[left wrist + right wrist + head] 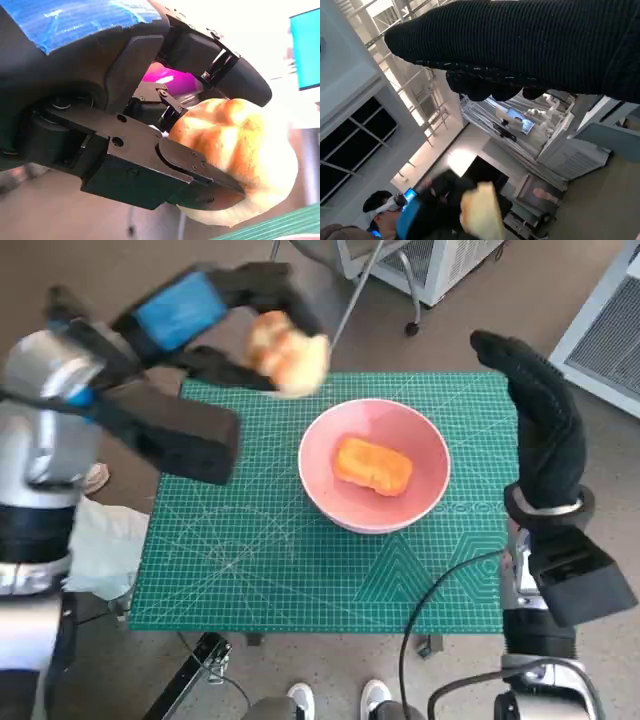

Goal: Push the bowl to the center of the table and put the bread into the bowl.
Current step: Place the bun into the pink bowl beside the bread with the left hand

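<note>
Black fingers point(200, 175) of the blue-taped left hand point(215, 315) clamp a pale golden bread roll point(288, 352), lifted above the green cutting mat's point(260, 550) far edge, just beside the pink bowl point(420, 490) (an orange bread piece point(373, 465) already inside). Carry step, I judge; next, swing over the bowl and release. Gloved right hand point(540, 420) hangs empty, fingers extended.

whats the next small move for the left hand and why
Probably carry the roll right and toward the robot until it hangs over the bowl, then lower and release. The left hand grips the roll in the air over the mat's far edge, beside the bowl. The bowl already holds one bread and sits near mid-table.
</note>
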Robot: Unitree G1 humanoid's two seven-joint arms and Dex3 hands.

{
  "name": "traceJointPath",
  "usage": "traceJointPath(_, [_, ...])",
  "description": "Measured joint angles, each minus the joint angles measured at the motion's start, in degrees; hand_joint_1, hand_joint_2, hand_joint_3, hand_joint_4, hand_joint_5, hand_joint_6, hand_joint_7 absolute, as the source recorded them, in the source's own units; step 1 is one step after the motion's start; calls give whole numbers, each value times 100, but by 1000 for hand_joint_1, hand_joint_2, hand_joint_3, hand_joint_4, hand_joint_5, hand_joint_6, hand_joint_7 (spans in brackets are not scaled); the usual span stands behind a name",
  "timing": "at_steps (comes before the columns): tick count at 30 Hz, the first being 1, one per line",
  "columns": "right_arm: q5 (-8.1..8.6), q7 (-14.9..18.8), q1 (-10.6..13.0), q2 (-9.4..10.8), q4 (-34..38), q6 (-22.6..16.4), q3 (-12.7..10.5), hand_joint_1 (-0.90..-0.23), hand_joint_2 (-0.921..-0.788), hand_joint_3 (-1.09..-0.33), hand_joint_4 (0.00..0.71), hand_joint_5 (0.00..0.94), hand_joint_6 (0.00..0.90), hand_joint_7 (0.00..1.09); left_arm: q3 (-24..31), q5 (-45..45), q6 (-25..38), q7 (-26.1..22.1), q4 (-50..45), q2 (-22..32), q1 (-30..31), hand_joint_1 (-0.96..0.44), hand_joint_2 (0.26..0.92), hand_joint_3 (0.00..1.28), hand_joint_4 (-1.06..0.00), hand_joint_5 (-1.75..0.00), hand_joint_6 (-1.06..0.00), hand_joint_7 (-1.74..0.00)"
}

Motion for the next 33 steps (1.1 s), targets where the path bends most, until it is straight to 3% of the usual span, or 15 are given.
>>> traceJointPath(12, [-31,-114,133,-9,-211,76,-44,-596,-921,-694,353,1,90,700,-684,287,-56,190,1138,-835,-235,1,920,81,-650,-1155,-633,-1207])
traceJointPath(14, [-42,-143,160,-9,-235,79,-49,-594,-921,-693,353,1,90,698,-782,304,-77,189,1333,-940,-239,1,921,111,-605,-1183,-610,-1247])
traceJointPath(15, [-58,-161,177,-9,-251,80,-53,-594,-921,-693,352,1,91,697,-839,305,-87,184,1428,-988,-239,-68,921,139,-557,-1070,-583,-1284])
traceJointPath(16, [-82,-177,193,-9,-266,80,-58,-595,-921,-693,352,1,92,696,-881,304,-94,164,1498,-1025,-238,-167,921,185,-532,-820,-538,-1345])
traceJointPath(18, [-133,-211,222,-10,-298,83,-68,-599,-921,-691,349,0,93,693,-952,289,-106,78,1631,-1098,-237,-12,899,167,-380,-365,-440,-766])
traceJointPath(21, [-178,-253,255,-12,-330,83,-87,-604,-921,-690,348,0,95,689,-1021,199,-75,-306,1781,-1182,-237,61,906,105,-266,-119,-423,-319])
traceJointPath(24, [-231,-302,269,-16,-355,84,-108,-607,-921,-689,347,0,97,686,-1107,148,36,-767,1886,-1265,-233,77,905,74,-208,-39,-412,-148])
traceJointPath(28, [-245,-339,271,-15,-371,85,-117,-612,-921,-688,347,0,98,683,-1148,69,177,-1174,1972,-1364,-223,71,895,55,-180,-10,-409,-80])
traceJointPath(33, [-250,-359,271,-16,-372,86,-124,-615,-921,-687,346,0,99,680,-1148,3,178,-1280,1922,-1348,-180,41,873,35,-186,-7,-427,-58])
